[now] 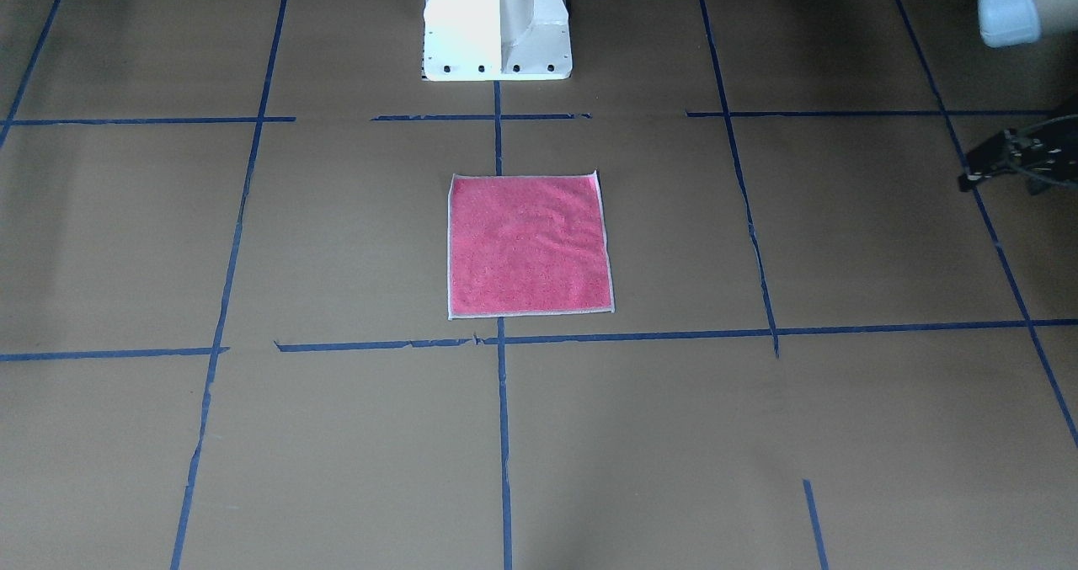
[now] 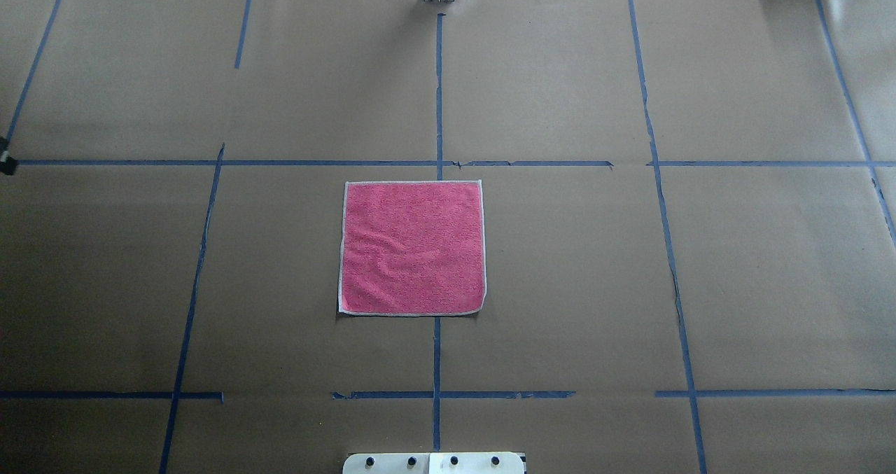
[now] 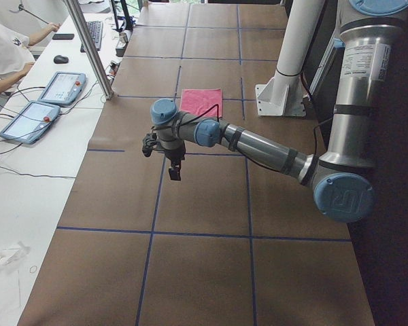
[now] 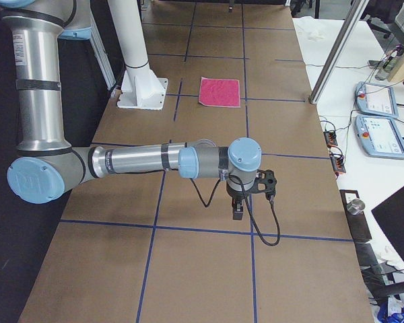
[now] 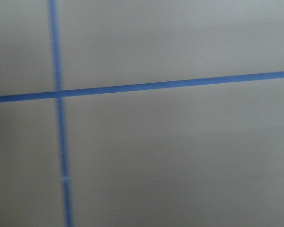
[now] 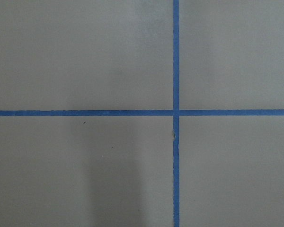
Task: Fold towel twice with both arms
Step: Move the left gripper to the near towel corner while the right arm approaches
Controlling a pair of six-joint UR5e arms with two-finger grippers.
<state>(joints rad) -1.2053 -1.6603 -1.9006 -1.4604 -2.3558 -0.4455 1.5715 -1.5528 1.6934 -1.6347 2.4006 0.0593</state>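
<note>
The towel (image 1: pixel 529 246) lies flat and unfolded, pink side up, at the middle of the table in front of the pedestal; it also shows in the overhead view (image 2: pixel 413 248) and both side views (image 3: pixel 201 103) (image 4: pixel 220 91). The left arm (image 3: pixel 258 146) reaches out over the table's left end, its gripper (image 3: pixel 175 173) pointing down above the paper, far from the towel. A black part of it shows at the front view's right edge (image 1: pixel 1011 162). The right arm (image 4: pixel 135 161) mirrors it at the right end, gripper (image 4: pixel 238 214) pointing down. The left gripper is open; I cannot tell whether the right one is. Both wrist views show only paper and tape.
Brown paper with a blue tape grid (image 2: pixel 437 96) covers the table. The white pedestal base (image 1: pixel 497 23) stands at the robot's edge. A metal post (image 3: pixel 88 47), tablets (image 3: pixel 44 102) and a seated person (image 3: pixel 3 54) are at the operators' side.
</note>
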